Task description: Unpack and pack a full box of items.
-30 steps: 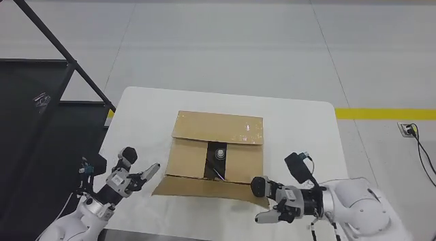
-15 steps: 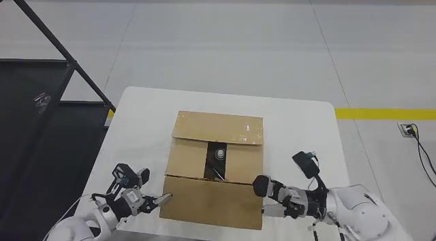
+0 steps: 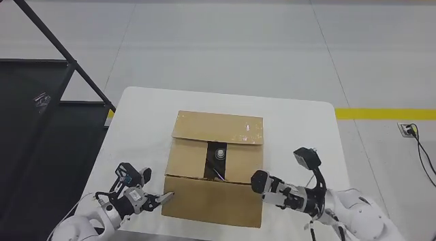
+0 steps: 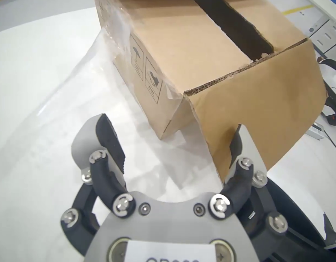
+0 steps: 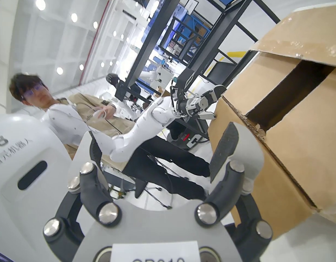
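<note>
A brown cardboard box (image 3: 216, 126) stands mid-table, its top flaps partly apart with a dark gap showing a pale item (image 3: 219, 153) inside. The near flap (image 3: 212, 203) juts out toward me, sloping down. My left gripper (image 3: 158, 200) is open at that flap's left corner; in the left wrist view the gripper (image 4: 173, 143) straddles the flap (image 4: 266, 96) corner, one finger against it. At the flap's right end, my right gripper (image 3: 260, 184) is open. In the right wrist view the right gripper (image 5: 159, 151) has one pad beside the box (image 5: 293, 137), with the left gripper (image 5: 209, 107) beyond.
The white table (image 3: 300, 125) has bare strips on both sides of the box. A clear plastic film (image 4: 97, 63) lies on the table against the box's left side. A black frame (image 3: 61, 57) stands off the table's left edge.
Both grippers have closed in on the near flap's two ends. The flap, earlier standing up, now slopes outward and down and looks broader from above.
</note>
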